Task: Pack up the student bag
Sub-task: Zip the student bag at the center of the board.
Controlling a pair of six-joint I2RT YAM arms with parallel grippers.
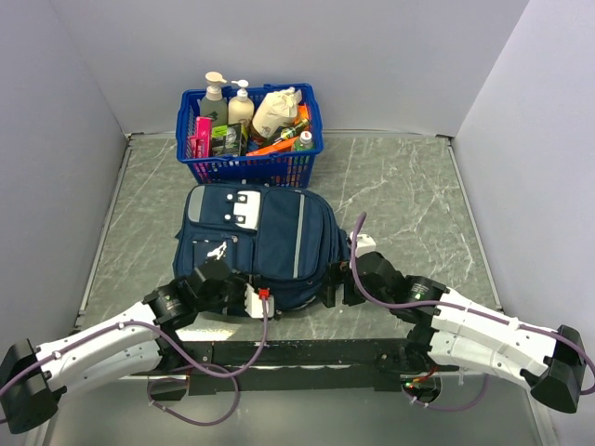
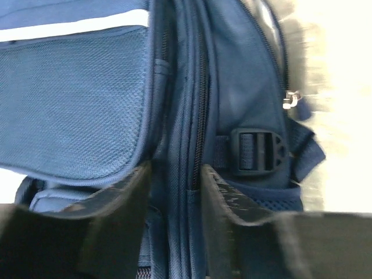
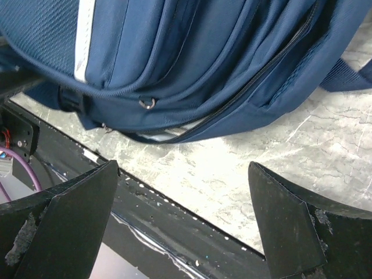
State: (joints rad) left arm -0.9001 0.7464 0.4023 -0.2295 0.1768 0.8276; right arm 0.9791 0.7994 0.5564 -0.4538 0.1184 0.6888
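At the table near edge, left gripper is closing around a zip seam of the student bag; right gripper gapes wide, touching nothing.

The bag is navy blue, with two white patches, a pale grey stripe and a small white print on its pocket. Close up, its side panel shows a fine woven mesh, and the buckle is dark. The basket is a bright blue lattice, holding cream bottles and what look like pink, green and orange packs. The table is grey-green marble veined white. The arms are white with black joints, and the cables are purple.
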